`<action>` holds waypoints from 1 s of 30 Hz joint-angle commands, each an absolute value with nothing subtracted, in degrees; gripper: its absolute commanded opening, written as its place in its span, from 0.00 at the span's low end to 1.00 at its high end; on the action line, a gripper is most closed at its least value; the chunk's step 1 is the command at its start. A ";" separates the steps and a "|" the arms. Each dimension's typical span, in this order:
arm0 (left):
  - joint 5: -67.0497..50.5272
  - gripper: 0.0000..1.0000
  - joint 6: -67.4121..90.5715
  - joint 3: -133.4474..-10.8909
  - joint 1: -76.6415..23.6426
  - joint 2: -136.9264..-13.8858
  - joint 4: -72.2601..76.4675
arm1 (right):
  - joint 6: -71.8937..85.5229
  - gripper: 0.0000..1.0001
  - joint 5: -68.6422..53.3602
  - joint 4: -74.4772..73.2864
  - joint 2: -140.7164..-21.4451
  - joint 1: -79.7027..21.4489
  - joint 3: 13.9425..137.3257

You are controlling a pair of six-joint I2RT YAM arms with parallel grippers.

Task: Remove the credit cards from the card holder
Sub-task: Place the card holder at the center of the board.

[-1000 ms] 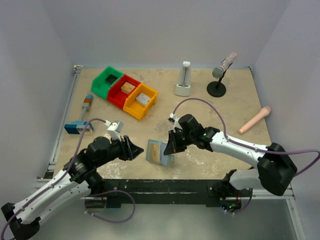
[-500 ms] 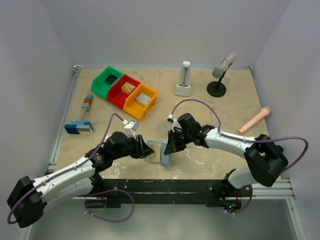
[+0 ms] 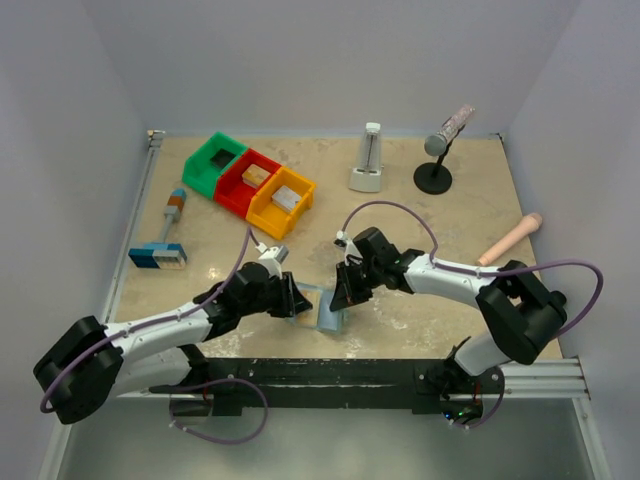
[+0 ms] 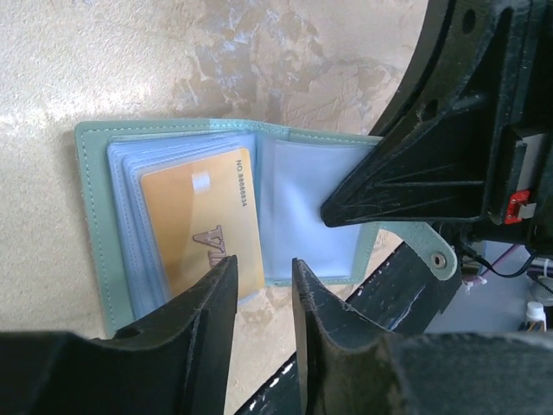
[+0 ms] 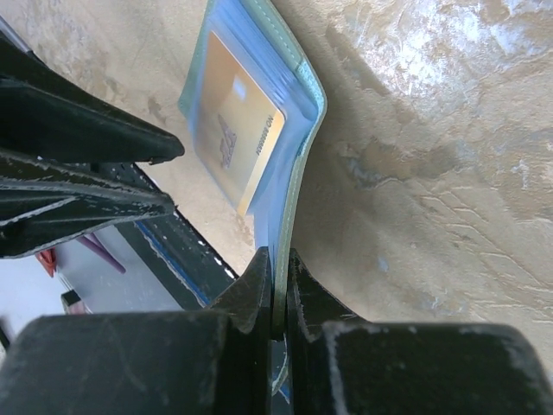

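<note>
The top camera looks down from behind the arm bases [image 3: 330, 385] over the whole table [image 3: 470, 200]. Both wrist cameras face each other, close over the card holder [image 4: 298, 207] at its left and right sides.

The card holder [image 3: 328, 318] is laid open near the front edge of the worktop [image 3: 420, 215], between the left tool [image 3: 293, 300] and the right tool [image 3: 340, 297], with a credit card [image 4: 203, 226] held in the panel nearer the left tool, and three bins [image 3: 250, 185] set behind to the left.
</note>
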State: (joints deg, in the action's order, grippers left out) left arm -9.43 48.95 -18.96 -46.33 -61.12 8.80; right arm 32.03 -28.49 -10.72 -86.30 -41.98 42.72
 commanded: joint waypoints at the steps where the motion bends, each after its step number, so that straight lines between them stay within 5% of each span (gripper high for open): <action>1: -7.56 0.34 49.57 -18.98 -46.58 -63.54 12.83 | 30.23 0.09 -27.87 -10.98 -86.57 -41.84 43.42; 16: -6.59 0.28 51.42 -16.79 -46.58 -66.62 15.21 | 29.53 0.45 -17.85 -23.46 -79.19 -41.31 46.14; 25: -6.68 0.27 51.42 -16.70 -46.58 -65.66 15.38 | 32.42 0.52 -8.61 -30.68 -64.54 -41.22 47.90; 30: -6.15 0.27 51.33 -16.52 -46.58 -63.73 14.68 | 37.52 0.45 -17.83 -21.29 -55.47 -42.18 44.39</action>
State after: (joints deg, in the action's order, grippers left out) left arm -7.22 50.50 -16.97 -46.33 -65.87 12.67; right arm 33.06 -13.04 -28.14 -60.18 -41.34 44.93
